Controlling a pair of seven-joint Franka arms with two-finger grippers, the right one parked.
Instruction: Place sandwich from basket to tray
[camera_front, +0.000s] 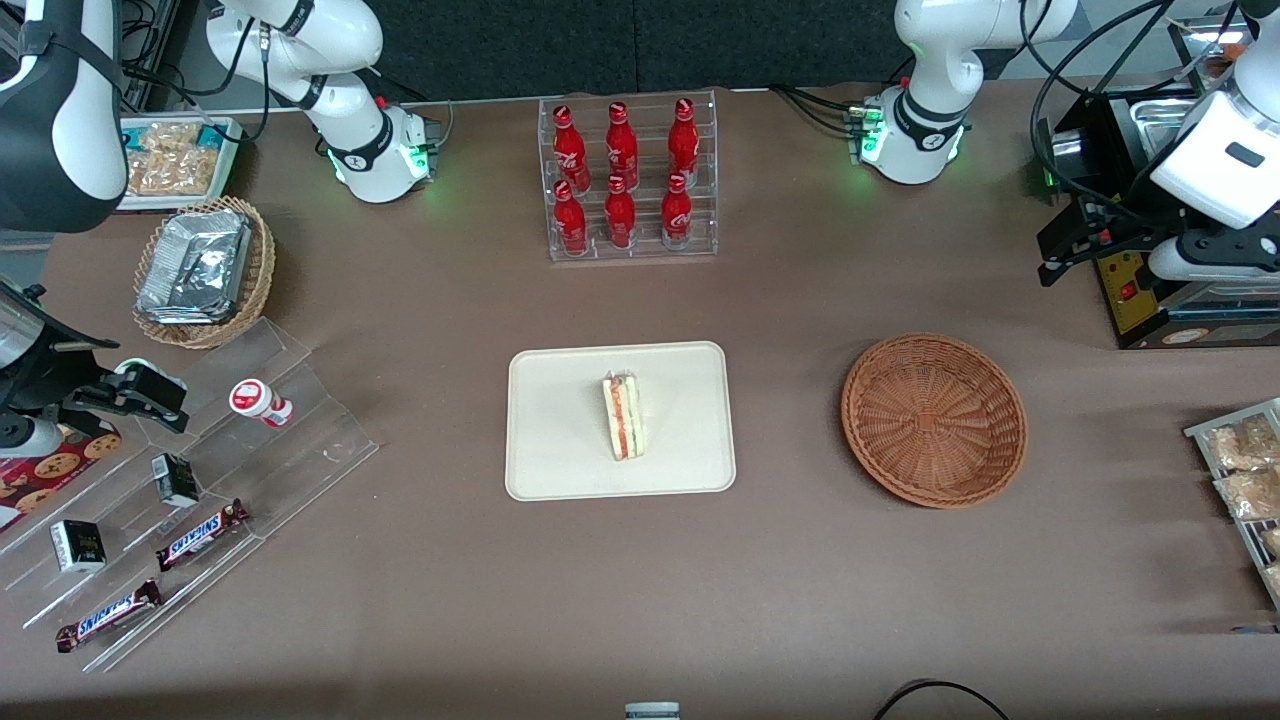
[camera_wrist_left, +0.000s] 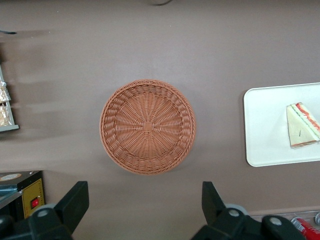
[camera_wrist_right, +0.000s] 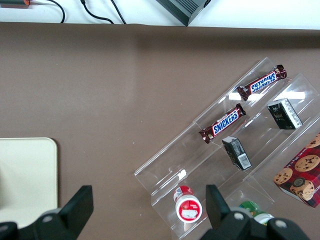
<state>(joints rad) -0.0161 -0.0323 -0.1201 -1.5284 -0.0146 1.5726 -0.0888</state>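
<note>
One sandwich (camera_front: 624, 416) on tray (camera_front: 560, 470); gripper (camera_wrist_left: 145, 202) open above basket (camera_wrist_left: 147, 126).

We log a lab mock-up of a snack shop, brown table (camera_front: 420, 590), cola bottles (camera_front: 623, 175) in acrylic rack, Snickers bars (camera_front: 200, 533) on stepped stand, gripper (camera_wrist_left: 142, 210) parted above the basket (camera_wrist_left: 147, 126).

Workspace survey: one brown table under even, soft light.

The matte brown table (camera_front: 420, 600) fills the scene, with faint diffuse shadows. A dark panel (camera_front: 630, 40) runs along its edge farthest from the front camera. Near that edge stands a clear rack (camera_front: 632, 252) of red bottles (camera_front: 621, 150). Toward the parked arm's end are a tan wicker basket (camera_front: 262, 270) of foil packs (camera_front: 195, 265) and a clear stepped stand (camera_front: 300, 440) bearing Snickers bars (camera_front: 200, 535). A black machine (camera_front: 1160, 310) and black cables (camera_front: 1060, 90) occupy the working arm's end.
</note>
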